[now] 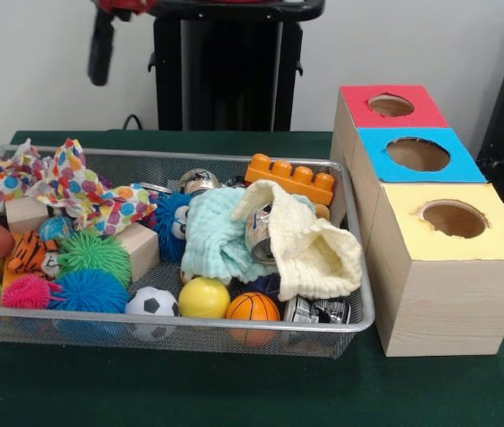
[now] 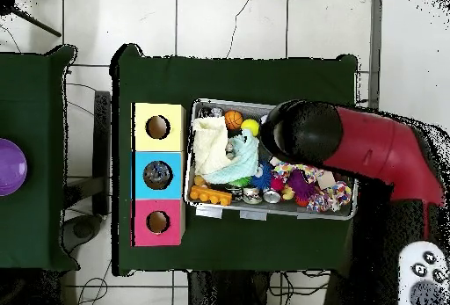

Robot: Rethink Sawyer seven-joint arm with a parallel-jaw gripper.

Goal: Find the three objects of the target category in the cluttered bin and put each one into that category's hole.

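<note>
Nearest me: wire-mesh bin [image 1: 359, 322], packed, lower left of frame | progress: I judge something already in the blue box; holes in yellow [image 1: 453, 218], red [image 1: 391, 105] box tops look empty, though blue shows something overhead | gripper [image 1: 101, 49] upper left, blurred, aperture undeterminable | towels [image 1: 319, 249] bury contents, target category unknown.

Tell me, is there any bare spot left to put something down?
Yes: green cloth lies bare in front of the bin, and behind it beside the red box. Inside the bin, toys and cloths are packed edge to edge.
</note>
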